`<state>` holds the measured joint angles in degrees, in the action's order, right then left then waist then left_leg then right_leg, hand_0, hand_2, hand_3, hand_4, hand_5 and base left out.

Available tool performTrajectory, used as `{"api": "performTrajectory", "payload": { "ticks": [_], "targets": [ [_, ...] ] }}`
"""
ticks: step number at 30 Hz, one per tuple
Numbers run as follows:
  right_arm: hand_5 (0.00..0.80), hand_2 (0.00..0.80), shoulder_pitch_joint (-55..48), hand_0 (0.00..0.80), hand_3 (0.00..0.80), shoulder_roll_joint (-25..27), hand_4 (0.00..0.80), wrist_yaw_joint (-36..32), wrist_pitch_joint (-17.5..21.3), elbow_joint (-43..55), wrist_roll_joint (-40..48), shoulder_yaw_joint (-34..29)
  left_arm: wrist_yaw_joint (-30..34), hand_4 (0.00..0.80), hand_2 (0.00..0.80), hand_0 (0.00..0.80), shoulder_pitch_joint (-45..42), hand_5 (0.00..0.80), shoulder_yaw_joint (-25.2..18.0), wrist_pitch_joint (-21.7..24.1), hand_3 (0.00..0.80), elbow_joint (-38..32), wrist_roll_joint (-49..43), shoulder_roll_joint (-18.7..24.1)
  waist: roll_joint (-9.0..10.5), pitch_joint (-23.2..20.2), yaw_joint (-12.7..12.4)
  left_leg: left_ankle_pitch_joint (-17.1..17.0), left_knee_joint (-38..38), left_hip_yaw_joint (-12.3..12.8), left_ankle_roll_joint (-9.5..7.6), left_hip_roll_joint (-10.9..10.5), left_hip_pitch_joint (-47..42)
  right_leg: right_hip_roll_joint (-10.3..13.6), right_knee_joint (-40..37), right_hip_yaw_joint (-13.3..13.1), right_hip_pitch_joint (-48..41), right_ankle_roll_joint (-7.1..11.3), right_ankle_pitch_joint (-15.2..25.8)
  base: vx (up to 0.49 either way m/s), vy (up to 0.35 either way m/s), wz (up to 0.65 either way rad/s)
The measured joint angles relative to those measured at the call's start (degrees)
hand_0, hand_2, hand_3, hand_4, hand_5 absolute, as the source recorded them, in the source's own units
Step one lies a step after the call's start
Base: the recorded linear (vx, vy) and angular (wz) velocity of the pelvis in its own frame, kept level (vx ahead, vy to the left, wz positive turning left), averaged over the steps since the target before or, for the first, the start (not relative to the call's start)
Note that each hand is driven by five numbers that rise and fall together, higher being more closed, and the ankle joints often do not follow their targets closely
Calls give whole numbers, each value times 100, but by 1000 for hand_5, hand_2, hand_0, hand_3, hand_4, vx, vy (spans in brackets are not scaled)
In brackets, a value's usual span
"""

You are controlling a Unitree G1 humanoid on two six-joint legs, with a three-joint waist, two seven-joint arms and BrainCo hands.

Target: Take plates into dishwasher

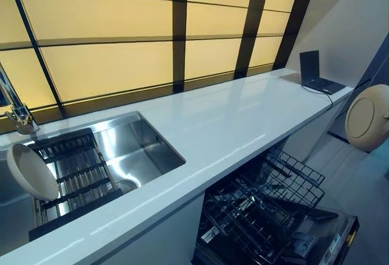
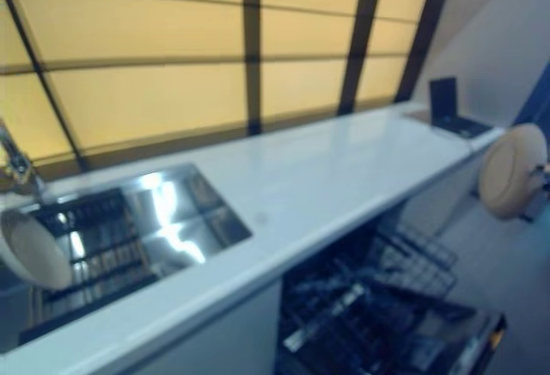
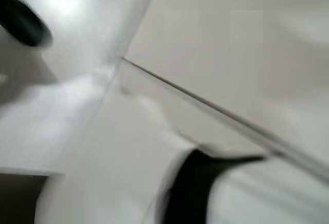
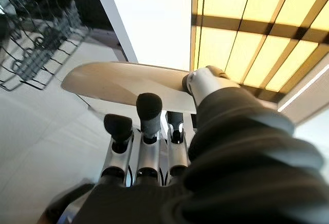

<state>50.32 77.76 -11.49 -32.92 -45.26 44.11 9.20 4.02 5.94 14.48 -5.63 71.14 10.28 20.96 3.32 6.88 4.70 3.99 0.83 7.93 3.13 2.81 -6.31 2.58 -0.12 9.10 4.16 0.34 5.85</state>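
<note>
Two plates are in view: one (image 1: 369, 117) pinched between the thumb and fingers of the right hand (image 4: 154, 147) beside the open dishwasher rack (image 1: 267, 207), not yet loaded, another (image 1: 31, 171) waiting in the sink (image 1: 143, 146); left hand unseen.

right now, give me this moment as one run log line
right hand: shut on round beige plate | second beige plate: in sink rack | black wire dishwasher rack: pulled out | left hand: not visible

Glossy white countertop (image 1: 231, 125), shiny steel sink (image 1: 143, 143), black wire rack (image 1: 267, 198) — matt cream plate (image 1: 369, 117)
</note>
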Motion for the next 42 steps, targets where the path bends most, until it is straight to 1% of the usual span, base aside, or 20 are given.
{"api": "performTrajectory", "payload": {
  "ticks": [5,9,13,16,22,24,25,27,28,29,30,31,32,34,35,36,37,38,41,42],
  "targets": [
    [800,800,-504,800,800,-2,800,-859,2,158,-317,-35,4,0,0,0,-173,0,-1,6,0,-7,1,-5,34,-41,-89,-53,82,-8,-10,-61,-9,-7,-219,-136,-24,11,167,-92,50,-11],
    [800,800,-895,800,800,-128,800,-1331,3,277,-528,-44,6,0,0,0,-207,0,-12,30,0,-17,1,-11,62,-68,-97,-74,159,-8,-30,-93,-72,-7,-460,-155,-157,33,288,-93,43,-3],
    [800,800,-1102,800,800,-235,800,-1715,53,339,-979,-44,3,0,0,0,-273,0,-128,38,0,-18,-1,-3,93,-88,-111,-86,216,-8,-45,-109,-123,0,-469,-164,-189,33,319,-97,38,-1],
    [800,800,-1244,800,800,-302,800,-1928,93,406,-1166,-44,4,0,0,0,-329,0,-187,42,0,-28,-29,-2,132,-106,-117,-96,256,-5,-53,-124,-146,9,-468,-169,-189,43,329,-76,40,-1],
    [800,800,-1379,800,800,-415,800,-2066,184,416,-1330,-44,7,0,0,0,-343,0,-224,85,0,-46,-61,49,217,-81,-112,-140,351,11,-110,-201,-186,81,-467,-182,-174,103,369,-62,28,-2],
    [800,800,-1611,800,800,-554,800,-2112,313,424,-1446,-51,11,0,0,0,-351,0,-224,117,0,-77,-62,95,318,-54,-117,-167,377,101,-151,-255,-182,130,-458,-183,-117,187,432,-131,-5,-15],
    [800,800,-1707,800,800,-614,800,-2128,385,432,-1533,-63,14,0,0,0,-357,0,-224,114,0,-133,-62,126,336,-44,-117,-179,355,132,-171,-249,-116,124,-405,-172,-23,292,520,-112,-17,-19],
    [800,800,-1711,800,800,-800,800,-2155,452,459,-1676,-63,14,0,0,0,-359,0,-232,97,0,-226,-62,198,304,11,-124,-202,366,246,-223,-123,-22,60,-416,-127,145,738,824,-91,-26,-26],
    [800,800,-1711,800,800,-835,800,-2171,465,460,-1689,-63,14,0,0,0,-355,0,-232,93,0,-241,-61,216,295,35,-123,-202,371,258,-256,-101,-9,58,-416,-94,168,826,873,-111,-80,-4],
    [800,800,-1761,800,800,-914,800,-2201,520,465,-1822,-56,14,0,0,0,-378,0,-244,85,0,-263,-54,243,128,140,-108,-344,388,356,-234,123,0,30,466,160,301,808,237,-63,-67,8],
    [800,800,-1761,800,800,-914,800,-2201,520,465,-1822,-56,14,0,0,0,-378,0,-244,85,0,-263,-54,243,128,140,-108,-344,388,356,-234,123,0,30,466,160,301,808,237,-30,-94,8],
    [800,800,-1761,800,800,-881,800,-2269,578,527,-1917,-51,13,0,0,0,-343,0,-241,91,0,-265,-50,285,7,209,-205,-374,386,423,-176,284,-2,71,1298,240,270,821,-371,-1,-65,-14],
    [800,800,-1759,800,800,-837,800,-2323,644,627,-1953,-55,13,0,0,0,-343,0,-242,89,0,-259,-50,322,92,184,-270,-384,387,448,-148,260,17,160,1175,224,91,826,-528,-8,-116,-11],
    [800,800,-1732,800,800,-823,800,-2423,803,672,-2050,-116,25,0,0,0,-383,0,-246,91,0,-194,-38,319,146,186,-321,-422,390,360,-89,182,32,181,538,169,-273,740,-592,-69,-172,6],
    [800,800,-1731,800,800,-822,800,-2476,879,653,-2118,-141,63,0,0,0,-374,0,-283,89,0,-203,14,295,149,186,-405,-419,389,240,-84,104,53,132,222,68,-432,590,-575,-115,-177,9],
    [800,800,-1730,800,800,-823,800,-2500,913,650,-2146,-141,76,0,0,0,-375,0,-299,90,0,-212,48,288,156,187,-430,-423,388,190,-77,82,83,126,117,57,-456,473,-563,-127,-158,4],
    [800,800,-1717,800,800,-831,800,-2538,960,653,-2167,-138,95,0,0,0,-373,0,-391,89,0,-212,117,260,143,190,-439,-452,388,99,-27,74,153,111,-20,80,-465,296,-497,-79,-86,6],
    [800,800,-1689,800,800,-865,800,-2557,991,654,-2189,-119,112,0,0,0,-372,0,-503,86,0,-212,269,242,124,197,-436,-493,390,63,22,81,246,78,-166,83,-456,188,-410,-171,-161,6],
    [800,800,-1625,800,800,-1005,800,-2560,1004,669,-2214,197,123,0,0,0,-304,0,-953,2,0,-263,910,228,179,260,-468,-564,288,-113,90,125,514,6,-427,99,-411,122,-230,-181,-233,15],
    [800,800,-1625,800,800,-1011,800,-2558,1002,669,-2213,225,145,0,0,0,-290,0,-973,8,0,-292,1069,223,185,280,-501,-585,319,-147,95,132,549,-7,-472,114,-405,123,-193,-32,-129,16]
  ]
}}
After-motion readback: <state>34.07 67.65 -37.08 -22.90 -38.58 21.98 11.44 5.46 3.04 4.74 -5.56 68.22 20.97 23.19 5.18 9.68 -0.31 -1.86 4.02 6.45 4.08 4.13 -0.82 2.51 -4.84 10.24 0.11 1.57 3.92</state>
